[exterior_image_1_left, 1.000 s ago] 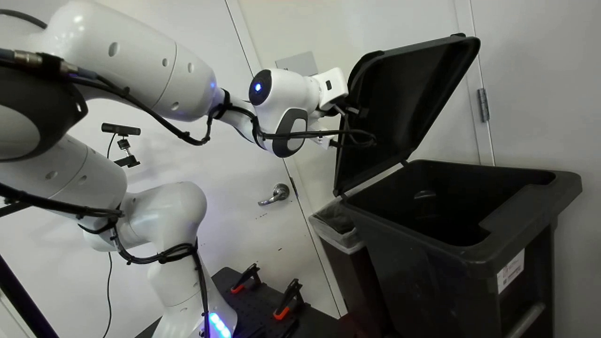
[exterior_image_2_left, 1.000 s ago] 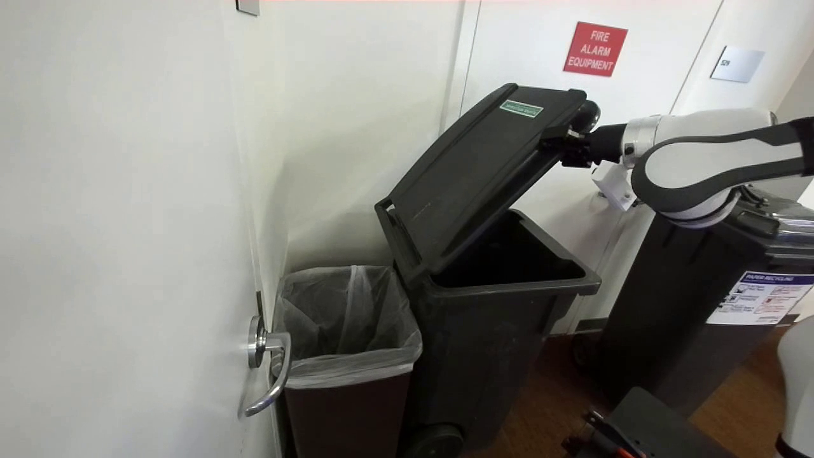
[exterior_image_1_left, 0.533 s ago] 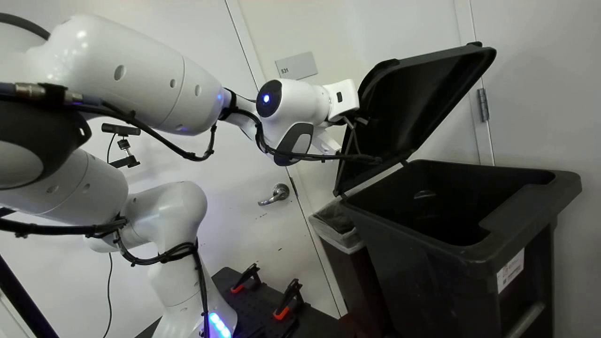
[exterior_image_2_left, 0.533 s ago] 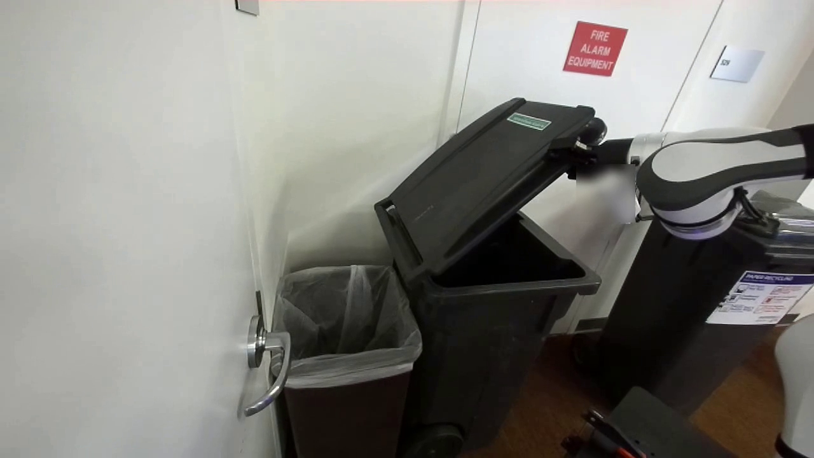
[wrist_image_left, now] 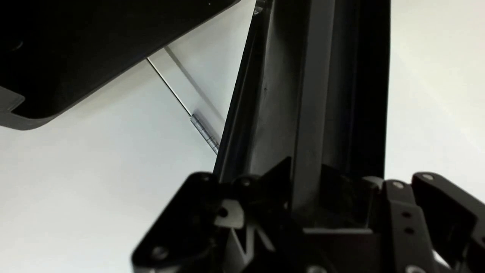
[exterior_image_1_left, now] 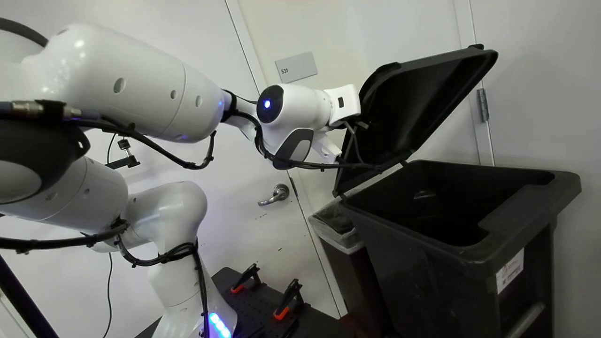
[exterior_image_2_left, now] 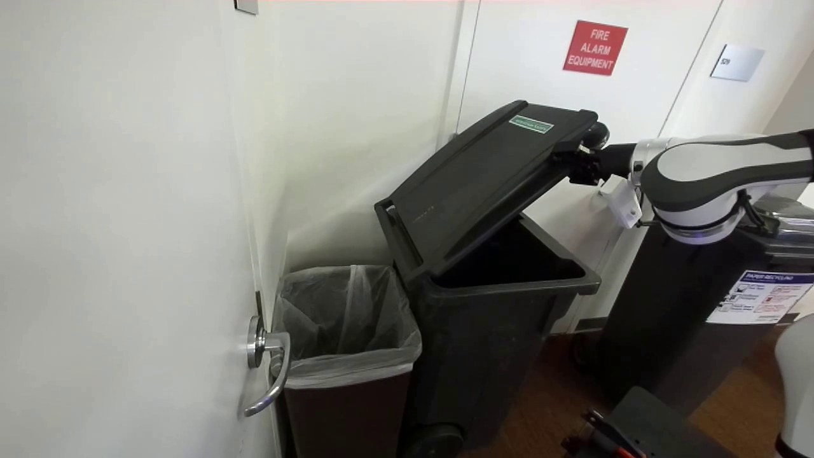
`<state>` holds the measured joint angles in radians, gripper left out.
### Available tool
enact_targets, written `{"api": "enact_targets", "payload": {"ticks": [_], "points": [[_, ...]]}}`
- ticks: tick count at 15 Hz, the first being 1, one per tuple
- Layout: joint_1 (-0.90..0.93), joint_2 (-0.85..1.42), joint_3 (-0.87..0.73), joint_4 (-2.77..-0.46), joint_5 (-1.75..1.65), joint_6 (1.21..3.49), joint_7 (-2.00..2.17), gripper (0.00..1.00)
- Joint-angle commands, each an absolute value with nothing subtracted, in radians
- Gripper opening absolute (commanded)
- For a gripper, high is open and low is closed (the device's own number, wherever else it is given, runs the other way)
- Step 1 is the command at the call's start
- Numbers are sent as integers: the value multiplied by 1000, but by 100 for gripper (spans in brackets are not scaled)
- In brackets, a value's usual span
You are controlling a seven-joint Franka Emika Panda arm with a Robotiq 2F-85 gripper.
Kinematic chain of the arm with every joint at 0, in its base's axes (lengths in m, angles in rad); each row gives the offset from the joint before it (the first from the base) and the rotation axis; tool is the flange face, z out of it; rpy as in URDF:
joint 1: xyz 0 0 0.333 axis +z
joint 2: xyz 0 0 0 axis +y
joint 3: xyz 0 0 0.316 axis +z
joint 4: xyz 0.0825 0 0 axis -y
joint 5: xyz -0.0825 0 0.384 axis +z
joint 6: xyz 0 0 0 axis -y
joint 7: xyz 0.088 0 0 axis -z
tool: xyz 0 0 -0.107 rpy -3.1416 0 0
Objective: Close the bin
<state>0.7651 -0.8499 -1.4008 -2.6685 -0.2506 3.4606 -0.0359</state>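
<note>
Wheelie bin: upright, body's long axis vertical, just beside the bag-lined wastebasket in both exterior views.
Lid: partly raised, slanting from its hinge over the bin's mouth; the free end, with the green label, points up and right in an exterior view.
Gripper: fingers pinching the lid's edge between them.
</note>
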Motion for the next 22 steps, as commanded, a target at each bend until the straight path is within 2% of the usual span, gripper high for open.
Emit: {"api": "enact_targets", "payload": {"ticks": [1, 14, 22], "points": [[751, -920, -1400, -2642, -205, 3455, -62, 2], [846, -1302, -1718, -2566, -212, 3477, -190, 2], [843, -1377, -1780, -2537, -188, 3478, -202, 2]]}}
